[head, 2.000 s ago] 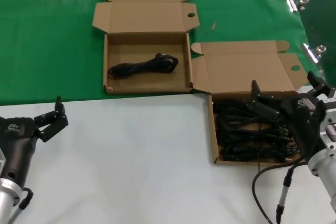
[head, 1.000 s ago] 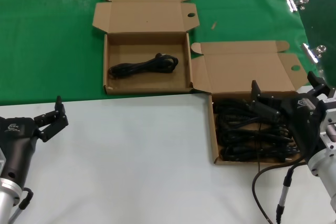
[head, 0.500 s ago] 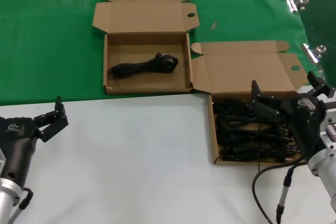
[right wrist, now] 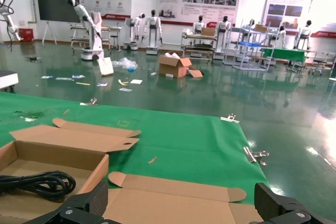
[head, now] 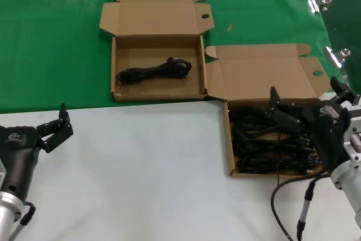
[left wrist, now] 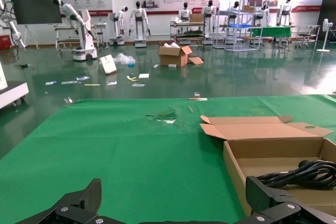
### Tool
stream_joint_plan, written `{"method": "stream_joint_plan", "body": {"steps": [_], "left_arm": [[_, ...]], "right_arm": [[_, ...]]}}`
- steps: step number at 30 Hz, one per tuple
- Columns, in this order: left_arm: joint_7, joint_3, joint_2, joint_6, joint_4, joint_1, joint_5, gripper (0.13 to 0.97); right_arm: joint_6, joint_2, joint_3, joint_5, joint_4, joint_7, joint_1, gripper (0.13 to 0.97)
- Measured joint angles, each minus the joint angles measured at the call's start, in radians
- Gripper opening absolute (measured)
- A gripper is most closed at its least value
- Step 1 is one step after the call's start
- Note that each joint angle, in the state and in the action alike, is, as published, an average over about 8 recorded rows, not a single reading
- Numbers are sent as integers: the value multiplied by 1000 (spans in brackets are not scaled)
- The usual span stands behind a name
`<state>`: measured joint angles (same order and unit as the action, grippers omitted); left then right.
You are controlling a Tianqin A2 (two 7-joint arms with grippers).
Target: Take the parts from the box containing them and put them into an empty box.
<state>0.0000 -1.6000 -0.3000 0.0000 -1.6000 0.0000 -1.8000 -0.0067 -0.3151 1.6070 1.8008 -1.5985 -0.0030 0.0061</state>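
Where I stand: while my head looks down over a smooth white tabletop [head: 146, 173] that meets a green cloth [head: 51, 43] farther out, both my arms sit low at the near edge.

My right gripper [head: 307, 103]: matte black, angular, fingers spread wide apart and holding nothing; it hangs over the near box, one fingertip [head: 274, 95] above the box's back edge, the other [head: 337, 87] out past its right side.

My left gripper [head: 55, 123]: same black casting, fingers apart, empty, parked over the white surface near the left edge, well away from both boxes.

Near box [head: 230, 150]: plain brown corrugated cardboard, shallow and rectangular, lid flap folded back with rounded tabs; it straddles the line between cloth and white top, on my right.

The parts [head: 265, 142]: glossy black power cables, bundled long and slim, heaped several deep and filling the near box from side to side.

Far box [head: 115, 71]: the same cardboard, lid thrown open, a round hole in one flap, lying on the green cloth ahead.

Single cable [head: 155, 71]: one black coiled bundle lying lengthwise on the far box's floor, its moulded plug end toward the right.

Loose lead [head: 279, 187]: a thin black cable with a grey tip curling on the white top beside my right arm.

Cloth edge: shiny metal binder clips [head: 317, 2] grip it on the right.
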Motion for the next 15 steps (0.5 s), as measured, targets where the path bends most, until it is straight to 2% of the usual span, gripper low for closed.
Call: {"method": "stream_joint_plan", "body": {"steps": [15], "left_arm": [[0, 0, 0, 0, 0, 0, 0, 966]], "right_arm": [[0, 0, 0, 0, 0, 0, 0, 966]]}}
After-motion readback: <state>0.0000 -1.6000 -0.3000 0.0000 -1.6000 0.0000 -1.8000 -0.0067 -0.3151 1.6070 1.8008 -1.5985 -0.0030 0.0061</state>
